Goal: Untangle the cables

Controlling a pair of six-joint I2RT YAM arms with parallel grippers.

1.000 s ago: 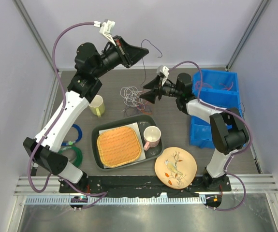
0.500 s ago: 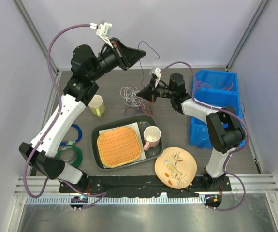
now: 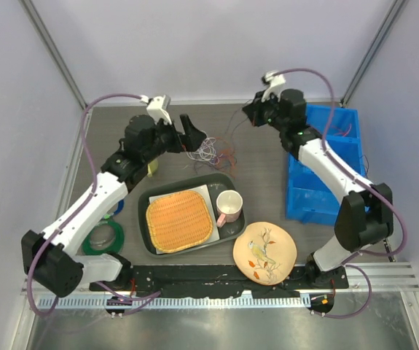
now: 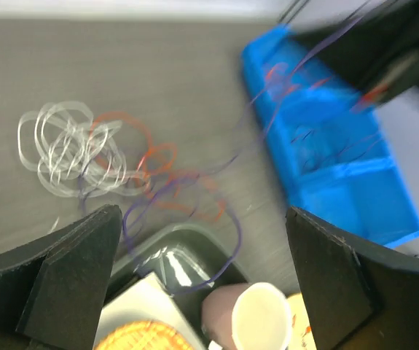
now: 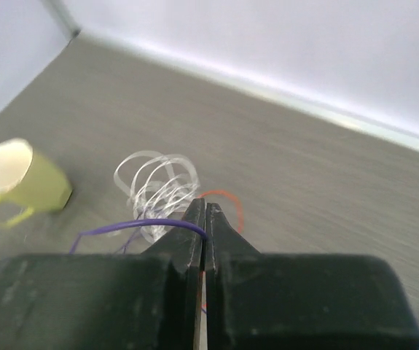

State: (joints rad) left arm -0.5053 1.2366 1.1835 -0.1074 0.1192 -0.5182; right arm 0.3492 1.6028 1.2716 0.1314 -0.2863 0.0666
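Handoff just happened: the left gripper let go and dropped low, fingers wide apart, while the right gripper clamped the thin purple wire and pulled back (nice). The loopy bunch of white, orange and purple cables sits just beyond the dark green tray, so this should start loosening it.

Top cam looks down on whole table; both wrist cams close, low; all share cables.

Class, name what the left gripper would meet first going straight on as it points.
Probably the cables, whose purple loop lies just ahead of the left gripper; depth is uncertain.
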